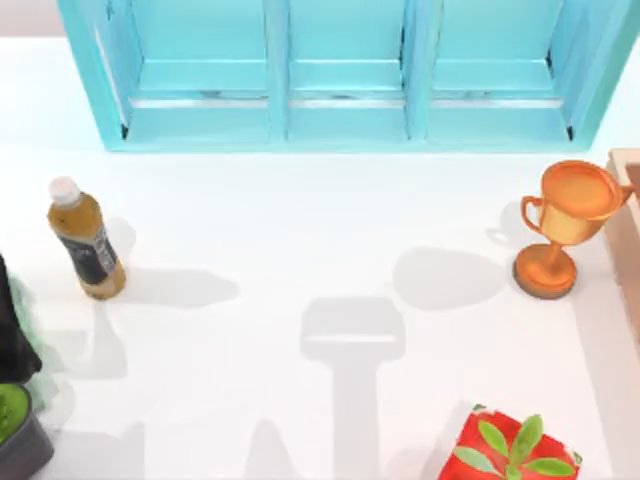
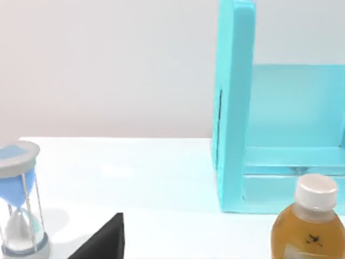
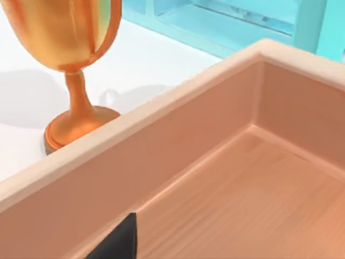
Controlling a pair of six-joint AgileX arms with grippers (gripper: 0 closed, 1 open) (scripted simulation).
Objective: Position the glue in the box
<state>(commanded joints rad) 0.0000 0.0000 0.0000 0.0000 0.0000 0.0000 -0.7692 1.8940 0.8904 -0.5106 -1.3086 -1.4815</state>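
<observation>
Peach box (image 3: 226, 178) beside gold trophy (image 1: 562, 225), brown bottle (image 1: 87, 240) label unreadable, gripper states untellable

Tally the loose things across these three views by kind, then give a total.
Drink bottle: 1
Trophy: 1
Hourglass: 1
Peach box: 1
Red box with leaves: 1
Turquoise shelf unit: 1
Dark tub with green contents: 1
Total: 7

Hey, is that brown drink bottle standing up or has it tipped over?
Standing up. The drink bottle rests on its base on the table, white cap on top, and casts a long shadow to its side.
</observation>
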